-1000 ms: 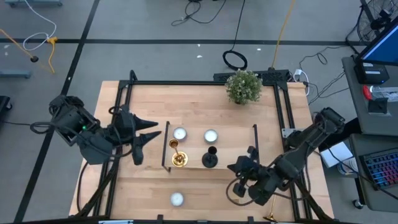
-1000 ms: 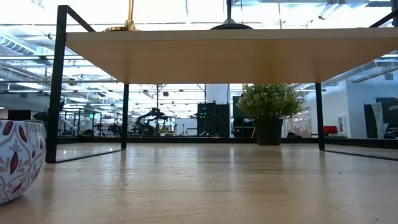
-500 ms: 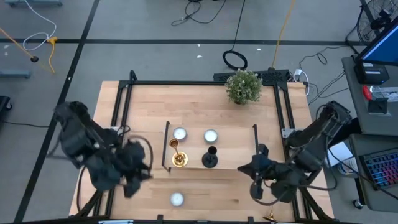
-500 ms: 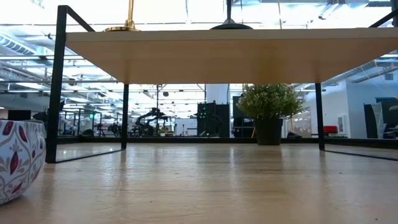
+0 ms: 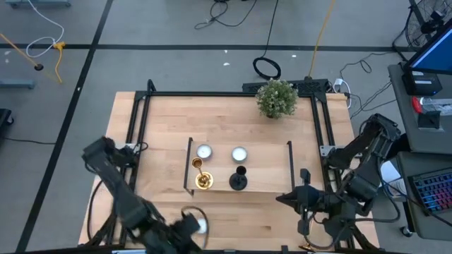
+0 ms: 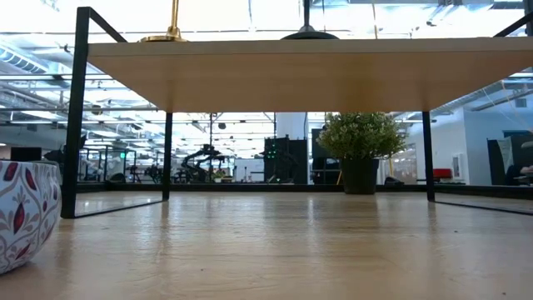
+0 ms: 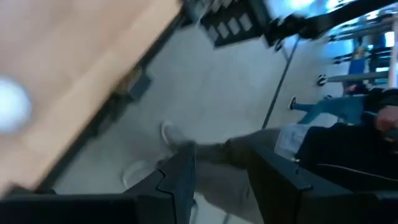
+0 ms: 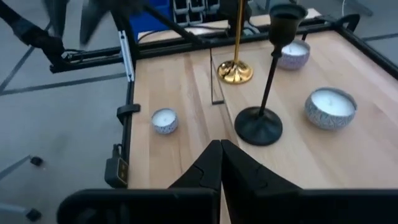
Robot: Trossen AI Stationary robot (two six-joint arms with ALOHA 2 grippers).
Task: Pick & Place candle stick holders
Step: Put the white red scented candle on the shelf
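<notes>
Grey floor (image 5: 176,63) with cables (image 5: 226,10); potted plant (image 5: 276,98) at the wooden table's (image 5: 219,123) far edge.

- You're looking past the left gripper (image 7: 221,177), fingers parted with nothing between them.
- Wooden table edge (image 7: 81,81), blurry white blob (image 7: 12,107), grey floor (image 7: 205,81), a person's legs (image 7: 249,149).

Left gripper (image 7: 217,180) parted, right gripper (image 8: 220,163) closed, both empty

Bright even light, left wrist view motion-blurred, soft shadows
</notes>
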